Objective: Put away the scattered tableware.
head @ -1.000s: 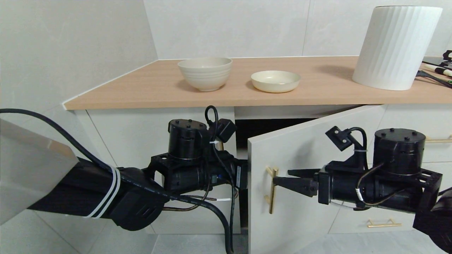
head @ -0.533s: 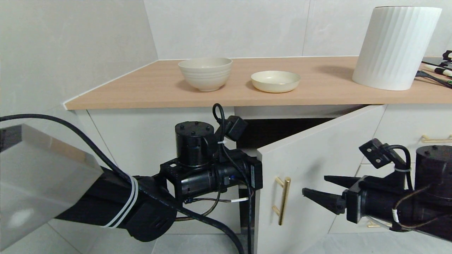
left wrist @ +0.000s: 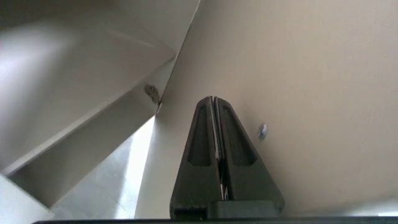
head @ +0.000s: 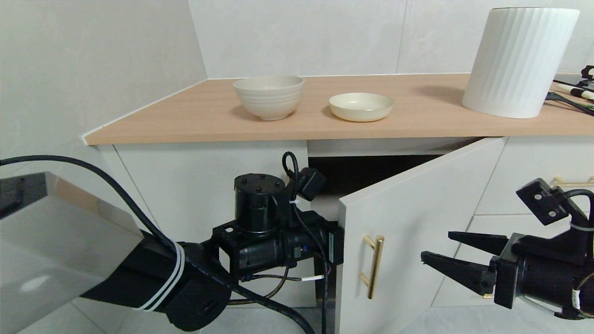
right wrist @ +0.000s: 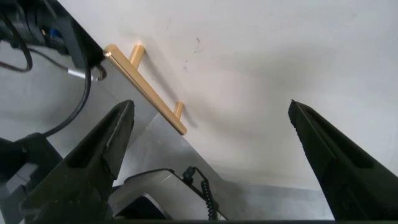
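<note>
Setting: a domestic-style kitchen.

Evidence:
- A wood-tone countertop is fitted into a corner of large pale wall tiles.
- White base cabinets sit beneath it. One cabinet door stands ajar and carries a brass bar handle.
- Drawer fronts to the right have a matching brass pull.
- On the counter are a cream bowl, a shallow dish near it, and a tall ribbed white container.
- The floor is grey tile.

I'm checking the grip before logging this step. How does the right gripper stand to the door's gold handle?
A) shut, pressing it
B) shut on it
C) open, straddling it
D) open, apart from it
D: the right gripper is open and sits beside the gold handle, with bare door between them.
</note>
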Controlling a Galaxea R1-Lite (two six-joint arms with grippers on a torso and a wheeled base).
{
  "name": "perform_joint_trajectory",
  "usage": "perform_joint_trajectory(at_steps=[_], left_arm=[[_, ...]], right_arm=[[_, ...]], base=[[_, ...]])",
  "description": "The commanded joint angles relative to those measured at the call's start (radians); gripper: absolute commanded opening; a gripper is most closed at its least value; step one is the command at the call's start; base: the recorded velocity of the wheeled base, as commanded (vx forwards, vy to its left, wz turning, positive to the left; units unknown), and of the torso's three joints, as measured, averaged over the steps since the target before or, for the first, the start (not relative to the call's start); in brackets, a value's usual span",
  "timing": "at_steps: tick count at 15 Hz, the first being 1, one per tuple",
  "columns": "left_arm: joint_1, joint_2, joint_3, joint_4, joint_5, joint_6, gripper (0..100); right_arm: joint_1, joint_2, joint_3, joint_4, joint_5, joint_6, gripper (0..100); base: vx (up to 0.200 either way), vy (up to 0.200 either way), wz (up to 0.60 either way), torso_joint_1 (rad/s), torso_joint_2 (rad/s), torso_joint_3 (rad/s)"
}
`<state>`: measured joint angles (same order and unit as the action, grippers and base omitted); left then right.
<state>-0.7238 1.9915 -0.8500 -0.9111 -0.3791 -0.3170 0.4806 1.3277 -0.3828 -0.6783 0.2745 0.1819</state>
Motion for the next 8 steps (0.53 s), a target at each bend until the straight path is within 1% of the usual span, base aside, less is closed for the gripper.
perform_joint_trajectory(at_steps=[1, 8], left_arm=[[-0.002, -0.020, 0.014, -0.003, -0.001, 0.001, 0], [-0.009, -0.026, 0.023, -0.003, -0.001, 0.001, 0]], right_arm=[[0.001, -0.008, 0.001, 0.000, 0.002, 0.001, 100], [-0.001, -0.007, 0.001, 0.000, 0.002, 0.001, 100]], base=[[0.000, 0.000, 0.00, 0.000, 0.00, 0.000], [0.000, 0.000, 0.00, 0.000, 0.00, 0.000]])
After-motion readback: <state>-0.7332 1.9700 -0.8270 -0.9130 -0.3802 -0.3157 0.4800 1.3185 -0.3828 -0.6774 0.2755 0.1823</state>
